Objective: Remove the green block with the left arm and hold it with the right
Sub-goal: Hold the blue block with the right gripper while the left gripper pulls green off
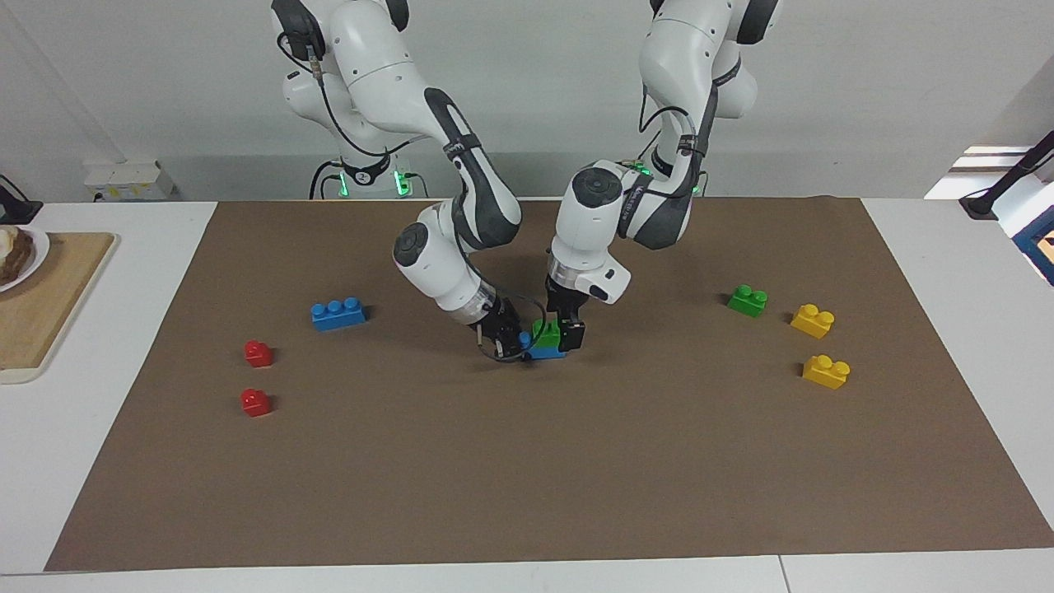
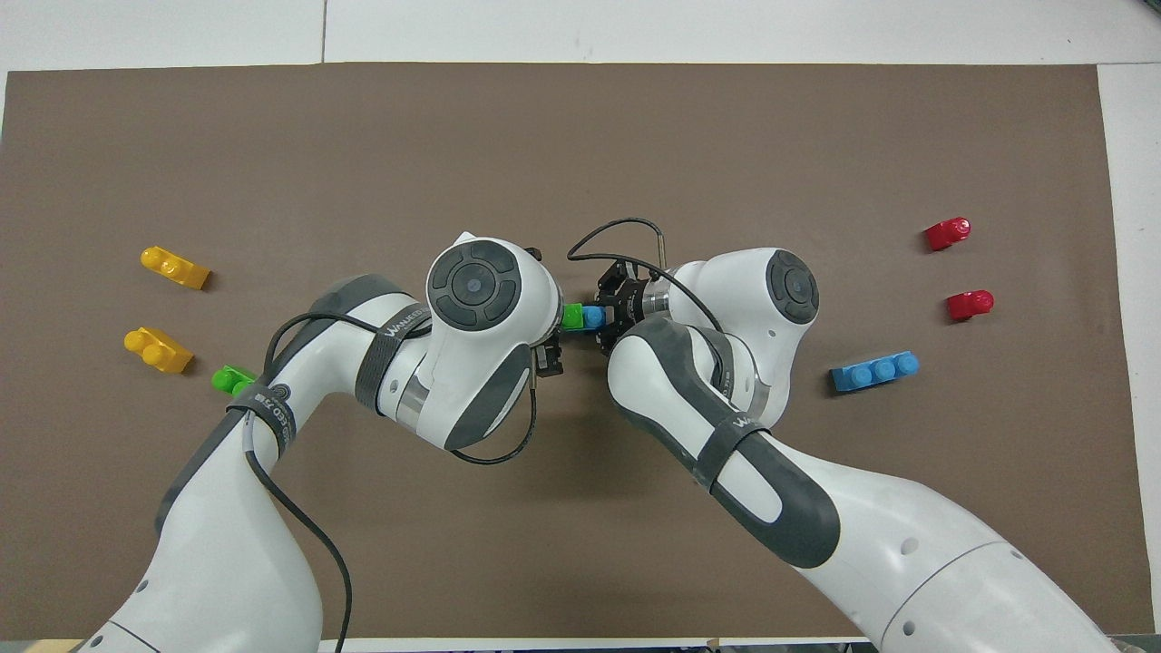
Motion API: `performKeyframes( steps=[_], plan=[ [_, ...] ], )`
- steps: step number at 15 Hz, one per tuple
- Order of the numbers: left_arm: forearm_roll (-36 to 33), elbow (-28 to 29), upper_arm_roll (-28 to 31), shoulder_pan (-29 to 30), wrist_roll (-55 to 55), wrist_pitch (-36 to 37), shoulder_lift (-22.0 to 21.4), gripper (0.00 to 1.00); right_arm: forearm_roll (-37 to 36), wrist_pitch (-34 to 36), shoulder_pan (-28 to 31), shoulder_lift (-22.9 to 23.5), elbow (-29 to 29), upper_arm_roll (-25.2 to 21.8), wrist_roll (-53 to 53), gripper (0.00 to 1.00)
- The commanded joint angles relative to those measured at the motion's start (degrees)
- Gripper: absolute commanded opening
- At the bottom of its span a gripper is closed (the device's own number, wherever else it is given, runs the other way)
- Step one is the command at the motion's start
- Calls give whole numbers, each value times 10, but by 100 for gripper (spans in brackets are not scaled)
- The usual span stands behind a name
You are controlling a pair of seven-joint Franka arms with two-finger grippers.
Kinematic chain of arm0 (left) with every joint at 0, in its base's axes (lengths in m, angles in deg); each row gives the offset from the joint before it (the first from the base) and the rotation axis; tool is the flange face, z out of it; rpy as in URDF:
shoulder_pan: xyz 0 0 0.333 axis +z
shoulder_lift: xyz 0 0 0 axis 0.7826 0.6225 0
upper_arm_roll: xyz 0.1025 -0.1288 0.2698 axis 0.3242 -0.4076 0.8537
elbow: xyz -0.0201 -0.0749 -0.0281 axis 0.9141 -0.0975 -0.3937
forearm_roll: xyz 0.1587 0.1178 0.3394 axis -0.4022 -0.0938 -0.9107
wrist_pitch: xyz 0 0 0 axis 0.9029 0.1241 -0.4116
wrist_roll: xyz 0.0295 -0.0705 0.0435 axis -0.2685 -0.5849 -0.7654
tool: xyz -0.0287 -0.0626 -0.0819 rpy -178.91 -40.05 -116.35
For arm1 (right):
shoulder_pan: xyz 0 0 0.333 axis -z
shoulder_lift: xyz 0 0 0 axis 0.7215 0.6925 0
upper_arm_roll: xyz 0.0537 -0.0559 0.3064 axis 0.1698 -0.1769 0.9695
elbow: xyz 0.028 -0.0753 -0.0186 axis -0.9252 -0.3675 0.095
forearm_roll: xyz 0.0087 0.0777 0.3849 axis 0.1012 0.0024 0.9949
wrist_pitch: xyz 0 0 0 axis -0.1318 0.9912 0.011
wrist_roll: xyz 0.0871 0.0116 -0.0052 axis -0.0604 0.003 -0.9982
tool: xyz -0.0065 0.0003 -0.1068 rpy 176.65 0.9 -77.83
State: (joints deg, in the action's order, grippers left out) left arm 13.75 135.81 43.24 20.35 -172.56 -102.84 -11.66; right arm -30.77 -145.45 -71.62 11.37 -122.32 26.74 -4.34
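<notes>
open at green block (image 1: 545, 333) atop blue brick (image 1: 543, 352), left gripper (image 1: 568, 333); right gripper (image 1: 504, 336) clamps brick (mat (image 1: 527, 478) around open).

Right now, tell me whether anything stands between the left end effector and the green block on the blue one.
Nothing visible does. The left end effector is already down at the green block, which sits on the blue block at mid-mat; the right end effector is at that stack's other end. The second green block lies apart.

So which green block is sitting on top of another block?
The green block at the mat's middle, between the left gripper and right gripper. It sits on a blue block. The other green block lies alone beside the yellow blocks.
</notes>
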Motion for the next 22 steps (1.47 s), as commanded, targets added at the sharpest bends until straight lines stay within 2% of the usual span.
performKeyframes(
  steps=[1, 3, 5, 6, 7, 13, 22],
  plan=[
    [-22, -8, 9, -8, -13, -12, 12, 100, 18, -33, -4, 12, -3, 0, -1, 0],
    [-24, -7, 9, -9, -24, -20, 13, 100, 18, -34, -4, 12, -3, 0, 0, 0],
    [-26, -7, 9, -9, -27, -21, 13, 60, 18, -34, -4, 12, -3, 0, -1, 0],
    [-32, -8, 9, -9, -27, -21, 13, 14, 18, -35, -5, 12, -3, 0, -1, 0],
    [-44, -8, 8, -10, -27, -21, 13, 0, 18, -36, -7, 12, -3, 0, -1, 0],
    [-54, -8, 7, -7, -27, -4, -2, 0, 18, -38, -11, 12, -3, 0, 0, 0],
    [-50, -9, 9, 26, -9, 85, -105, 0, 19, -38, -11, 12, -3, 0, 0, 0]
  ],
)
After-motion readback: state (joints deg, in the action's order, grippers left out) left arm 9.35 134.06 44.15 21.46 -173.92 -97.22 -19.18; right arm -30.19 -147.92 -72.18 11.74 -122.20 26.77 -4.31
